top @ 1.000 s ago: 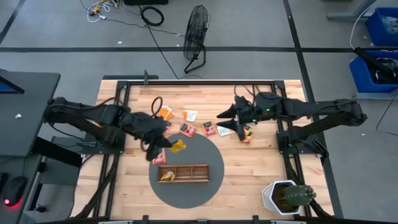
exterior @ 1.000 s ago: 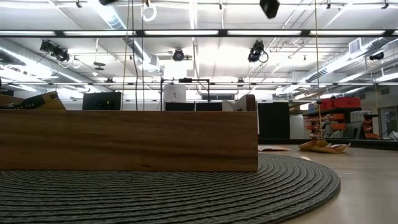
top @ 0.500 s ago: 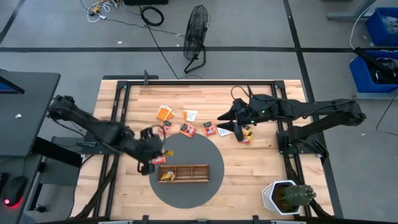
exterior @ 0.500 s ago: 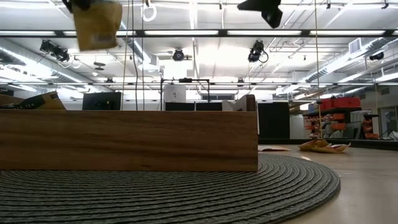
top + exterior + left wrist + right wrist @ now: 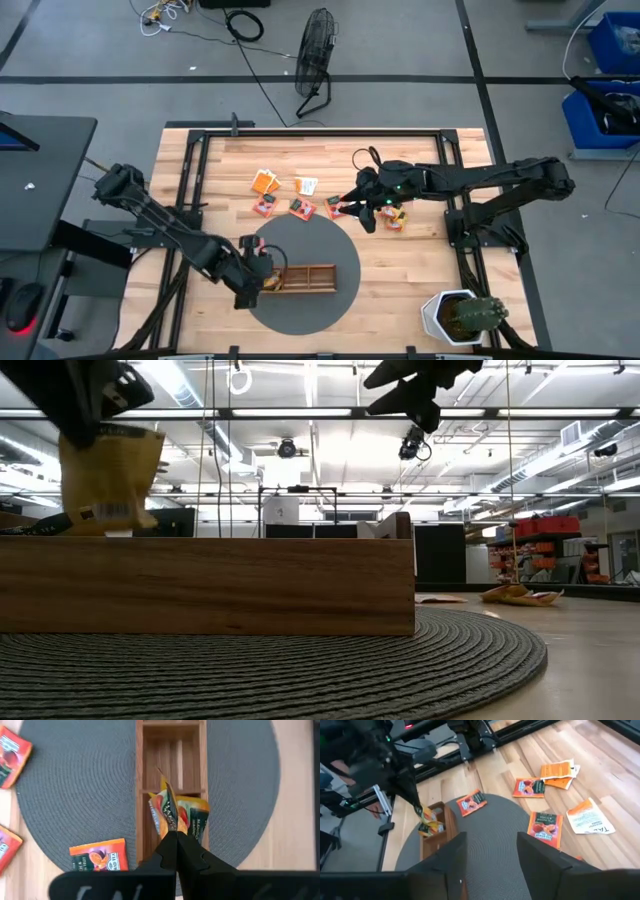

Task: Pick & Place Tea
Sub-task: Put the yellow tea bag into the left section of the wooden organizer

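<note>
The left tool [image 5: 262,281] hangs over the left end of the wooden compartment tray [image 5: 310,277], which lies on the round grey woven mat [image 5: 345,250] at the counter's [image 5: 400,270] near middle. Its fingers [image 5: 170,852] are pressed together, pinching a yellow tea sachet [image 5: 175,815] by its top edge; the sachet dangles just above the tray's end compartment, where another yellow sachet [image 5: 197,820] already lies. From the low camera the held sachet [image 5: 108,475] hangs above the tray's wall [image 5: 205,585].

Beyond the mat, more tea lies loose on the counter: an orange sachet [image 5: 265,182], a red one [image 5: 264,203] at the mat's edge, a white one [image 5: 307,186], and two more red ones [image 5: 301,208] [image 5: 336,207].

Farther right, the right tool [image 5: 362,212] hovers above the mat's far right edge with its fingers [image 5: 542,857] spread and nothing between them. Just beside it lies a small cluster of orange and yellow sachets [image 5: 393,217].

A potted cactus [image 5: 462,315] stands at the counter's near right corner.
</note>
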Controlling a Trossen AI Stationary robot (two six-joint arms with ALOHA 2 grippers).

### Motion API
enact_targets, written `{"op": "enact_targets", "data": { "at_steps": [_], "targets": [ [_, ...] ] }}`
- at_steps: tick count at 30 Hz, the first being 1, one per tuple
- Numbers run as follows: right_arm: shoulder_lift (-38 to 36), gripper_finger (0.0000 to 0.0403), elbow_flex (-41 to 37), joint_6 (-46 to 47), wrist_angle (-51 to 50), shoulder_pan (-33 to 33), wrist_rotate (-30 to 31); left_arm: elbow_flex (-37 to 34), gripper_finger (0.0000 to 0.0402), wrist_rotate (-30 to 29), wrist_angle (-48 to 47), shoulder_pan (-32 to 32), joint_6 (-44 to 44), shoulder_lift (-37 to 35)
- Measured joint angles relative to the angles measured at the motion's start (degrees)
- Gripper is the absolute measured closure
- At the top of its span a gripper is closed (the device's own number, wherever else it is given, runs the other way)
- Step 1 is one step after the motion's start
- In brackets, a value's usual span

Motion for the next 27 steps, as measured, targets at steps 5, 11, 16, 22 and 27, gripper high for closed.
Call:
{"op": "enact_targets", "data": {
  "at_steps": [5,11,16,22,27],
  "targets": [
    [0.2,0.0245,0.0,0.0,1.8,0.0,0.0,0.0,0.0401,0.4,2.8,-1.2,0.0,3.4],
    [0.2,0.0257,0.0,0.0,1.8,0.0,-0.1,0.0,0.0400,0.3,2.4,-2.2,-0.4,5.3],
    [0.2,0.0258,0.0,-0.1,1.8,0.0,-0.1,0.0,0.0400,-0.8,0.4,-2.2,-0.4,5.3],
    [0.2,0.0258,0.0,-0.6,1.8,0.0,-0.1,0.0,0.0400,-1.6,-0.6,-2.1,0.1,5.3],
    [0.2,0.0258,0.0,-0.7,1.8,0.0,-0.1,0.0,0.0400,-2.1,-0.4,-2.0,1.5,5.7]
  ]
}}
